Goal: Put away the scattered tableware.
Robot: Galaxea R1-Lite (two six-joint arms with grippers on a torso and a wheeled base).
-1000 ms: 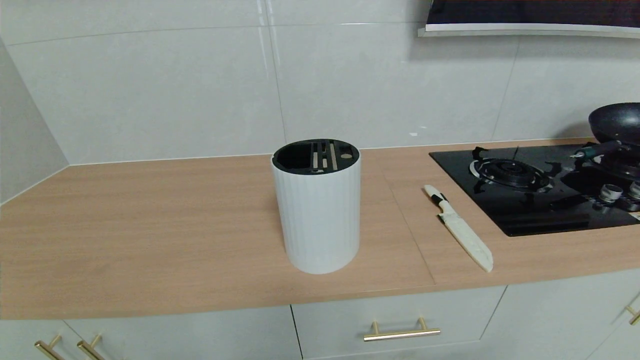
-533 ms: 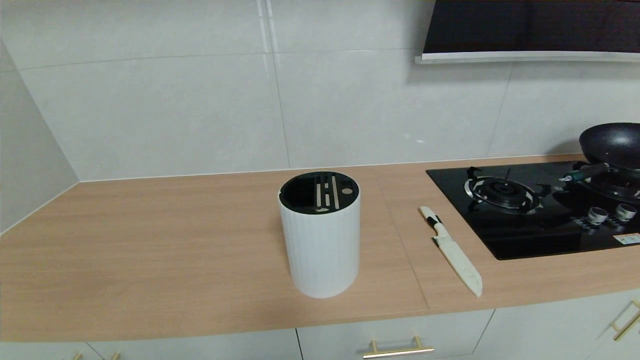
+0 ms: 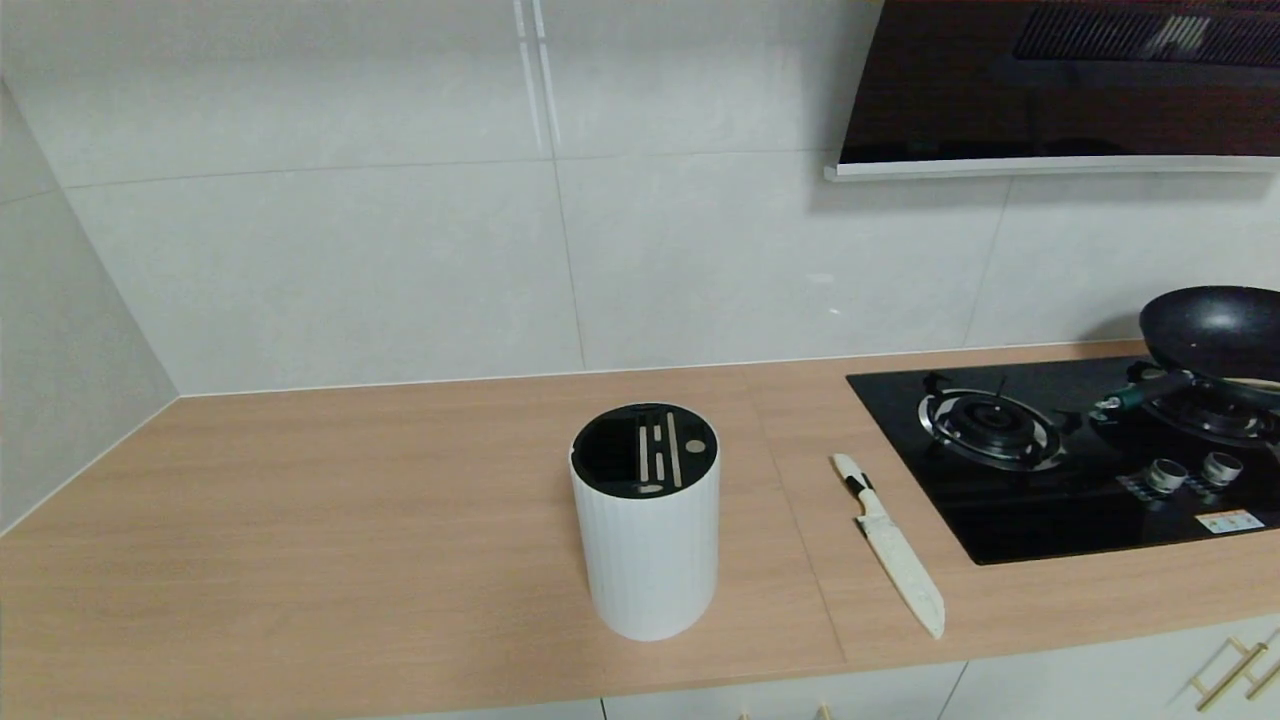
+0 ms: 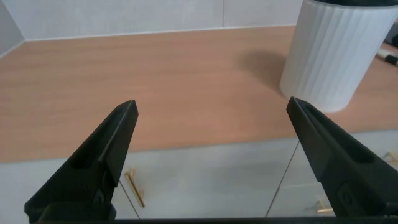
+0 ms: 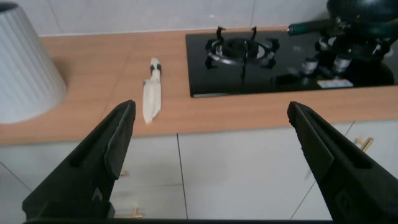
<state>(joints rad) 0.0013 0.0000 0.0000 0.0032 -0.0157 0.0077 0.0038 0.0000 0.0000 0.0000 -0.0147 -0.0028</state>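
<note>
Pretty simple setup: wood-grain counter [image 3: 350,520] with a white ribbed knife holder [image 3: 650,560] standing upright near the middle, a white knife [image 3: 890,545] lying flat to its right, not touching, then a black gas hob [image 3: 1040,510] further right.

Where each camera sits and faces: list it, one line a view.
Head view: on the head, looking down at holder, knife and stove.
Left wrist view: on the left wrist, facing the holder; open left claw in front.
Right wrist view: on the right wrist, facing knife and stove; open right claw in front.
Shared: all three show the holder.
</note>
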